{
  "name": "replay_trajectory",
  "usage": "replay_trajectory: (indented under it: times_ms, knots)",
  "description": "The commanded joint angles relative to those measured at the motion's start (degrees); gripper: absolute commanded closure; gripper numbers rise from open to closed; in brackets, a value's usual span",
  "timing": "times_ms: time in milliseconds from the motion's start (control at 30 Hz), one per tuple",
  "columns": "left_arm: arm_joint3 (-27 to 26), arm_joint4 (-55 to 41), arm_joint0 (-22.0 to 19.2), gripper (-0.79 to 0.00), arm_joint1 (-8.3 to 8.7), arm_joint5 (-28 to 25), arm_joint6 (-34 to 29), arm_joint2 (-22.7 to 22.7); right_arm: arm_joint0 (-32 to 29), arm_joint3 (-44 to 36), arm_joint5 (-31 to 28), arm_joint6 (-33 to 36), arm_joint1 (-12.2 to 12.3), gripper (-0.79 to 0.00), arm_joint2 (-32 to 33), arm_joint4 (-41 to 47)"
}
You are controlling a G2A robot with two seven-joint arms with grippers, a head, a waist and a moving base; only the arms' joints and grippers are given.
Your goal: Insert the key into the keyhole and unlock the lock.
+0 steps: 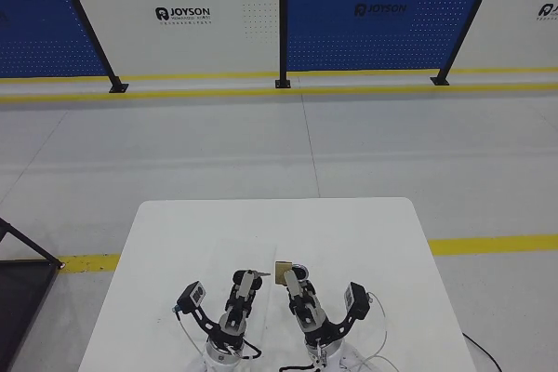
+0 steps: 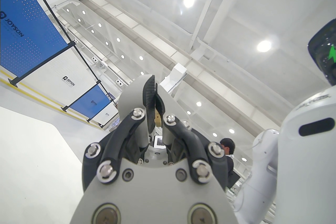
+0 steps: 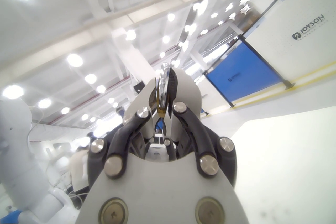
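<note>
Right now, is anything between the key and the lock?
No. In the top view, only a bare gap of white table shows between the key in the left gripper and the lock in the right gripper.

Both arms are held low at the near side, close together, with the wrists tipped so that the grippers are pointed toward the far side and somewhat upward. The left gripper (image 1: 247,278) is angled slightly rightward and the right gripper (image 1: 296,281) slightly leftward, so the tips are brought near each other but kept apart. The left fingers (image 2: 136,93) are closed on a small key (image 2: 158,118). The right fingers (image 3: 185,84) are clamped on a brass lock (image 3: 163,89).
</note>
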Motion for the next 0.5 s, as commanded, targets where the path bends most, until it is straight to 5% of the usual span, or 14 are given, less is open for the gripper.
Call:
replay_trajectory:
  times_ms: [0,467]
  knots:
    - [0.09,-0.07,-0.03,0.0,-0.13,0.0,0.0,0.0,0.0,0.0,0.0,0.0,0.0,0.0,0.0,0.01]
    - [0.85,0.47,-0.57,0.0,-1.3,0.0,0.0,0.54,0.0,0.0,0.0,0.0,0.0,0.0,0.0,0.01]
